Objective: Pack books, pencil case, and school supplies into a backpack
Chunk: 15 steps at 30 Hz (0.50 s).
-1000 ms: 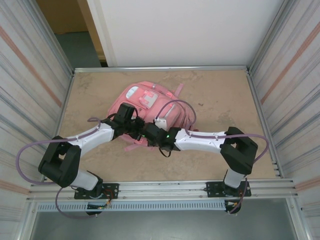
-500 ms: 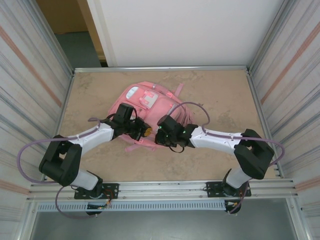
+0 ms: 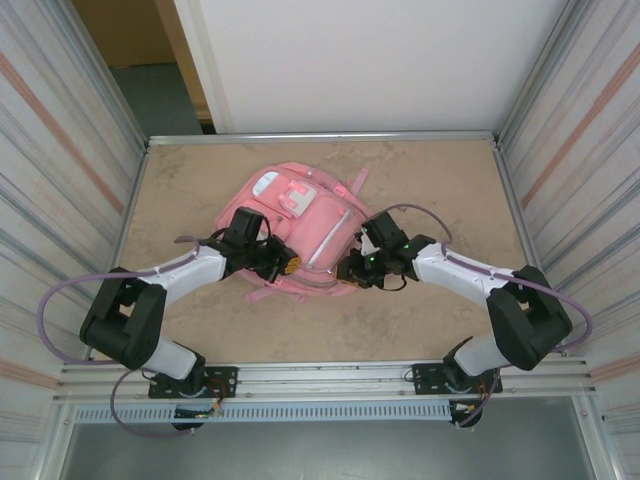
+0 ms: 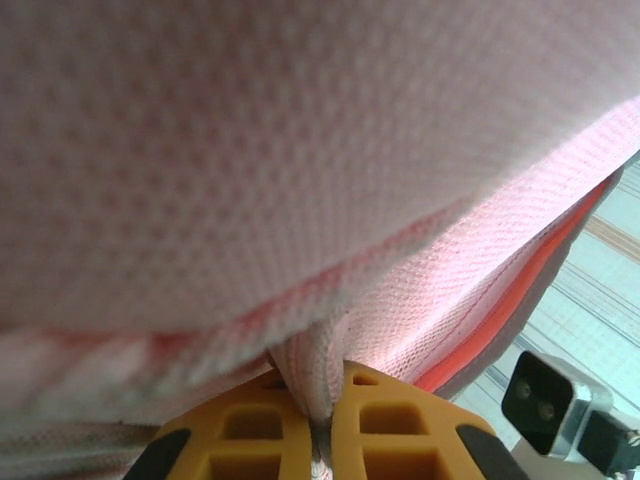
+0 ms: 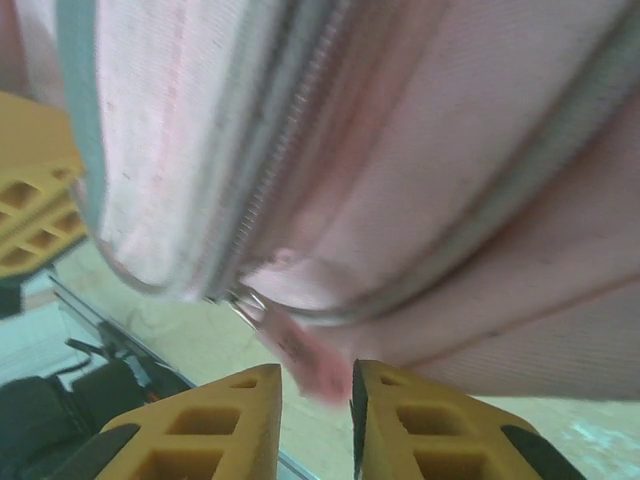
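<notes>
The left arm (image 3: 190, 268) and right arm (image 3: 455, 272) each have white shells between boxy black joint housings, a lilac cable (image 3: 40, 315) looping alongside, a black bolted base plate (image 3: 215, 382), and yellow-orange gripper fingers (image 5: 200, 430) moulded with square pockets.

Right gripper (image 5: 317, 378) jaws slightly apart, blurred pink zip-pull tab (image 5: 300, 352) hanging at the gap, just below pink fabric backpack (image 5: 450, 150) with grey zipper line (image 5: 272, 165).

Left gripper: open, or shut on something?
Shut on the backpack: in the wrist view the left gripper pinches a fold of pink fabric between its yellow fingers.
</notes>
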### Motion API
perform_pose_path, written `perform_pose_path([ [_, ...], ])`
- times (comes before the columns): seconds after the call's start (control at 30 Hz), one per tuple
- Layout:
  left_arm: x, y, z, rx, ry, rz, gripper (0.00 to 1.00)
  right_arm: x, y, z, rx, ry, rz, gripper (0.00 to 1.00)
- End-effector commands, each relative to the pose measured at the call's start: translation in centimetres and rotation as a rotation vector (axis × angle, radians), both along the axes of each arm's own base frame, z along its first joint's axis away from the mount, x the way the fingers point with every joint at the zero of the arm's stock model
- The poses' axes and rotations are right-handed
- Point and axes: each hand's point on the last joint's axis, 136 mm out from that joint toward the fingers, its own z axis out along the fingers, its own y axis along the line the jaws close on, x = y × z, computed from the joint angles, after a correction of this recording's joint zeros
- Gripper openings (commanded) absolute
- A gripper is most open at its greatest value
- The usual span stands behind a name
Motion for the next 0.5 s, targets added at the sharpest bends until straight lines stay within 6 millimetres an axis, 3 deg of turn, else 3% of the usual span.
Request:
perform_pose_path([
  [0.0, 0.1, 1.0, -0.2, 0.030, -0.012, 0.021, 0.00, -2.1, -0.5, 0.2, -0.030, -0.029, 0.139, 0.33],
  [0.1, -0.2, 0.7, -0.1, 0.027, -0.008, 0.020, 0.00, -2.7, -0.7, 1.0, -0.084, -0.138, 0.237, 0.40],
  [0.27, -0.6, 0.0, 0.1, 0.015, -0.003, 0.011, 0.00, -2.5, -1.8, 1.7, -0.323, -0.403, 0.368, 0.45],
  [0.47, -0.8, -0.3, 0.1, 0.013, 0.004, 0.006, 0.00, -0.2, -1.0, 2.7, -0.452, -0.565, 0.357, 0.45],
])
